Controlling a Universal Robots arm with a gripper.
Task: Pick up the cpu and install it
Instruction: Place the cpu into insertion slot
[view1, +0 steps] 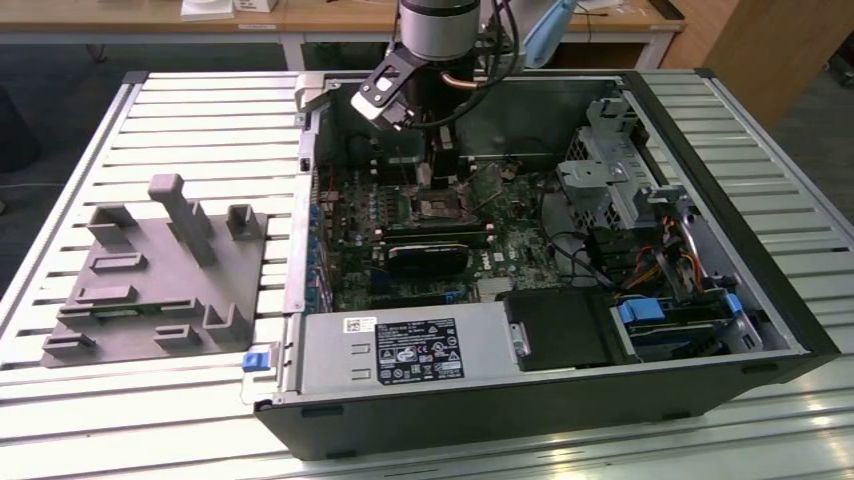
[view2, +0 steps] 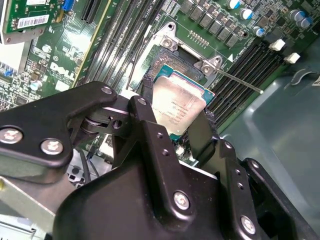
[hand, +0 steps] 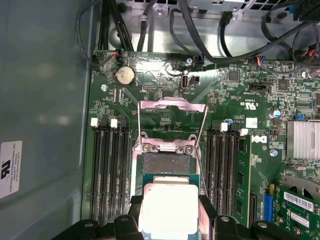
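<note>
— Silver-grey metal catches the light: the cpu (view2: 177, 107) is held in the claw (view2: 175, 120), which we see closed on its edges in both wrist views.
— Where do we place it?
— Over the dark socket (hand: 166, 162) on the motherboard (hand: 150, 75), inside the open computer case (view1: 534, 420) on the table (view1: 187, 110), towards the exterior view's right. Chip and socket do not touch yet. The socket's metal frame (hand: 172, 104) stands flipped open.
— And the step?
— Installing, we judge, with the pick-up done. Seating the chip calls for squaring its edges with the socket and lowering it gently and level.
</note>
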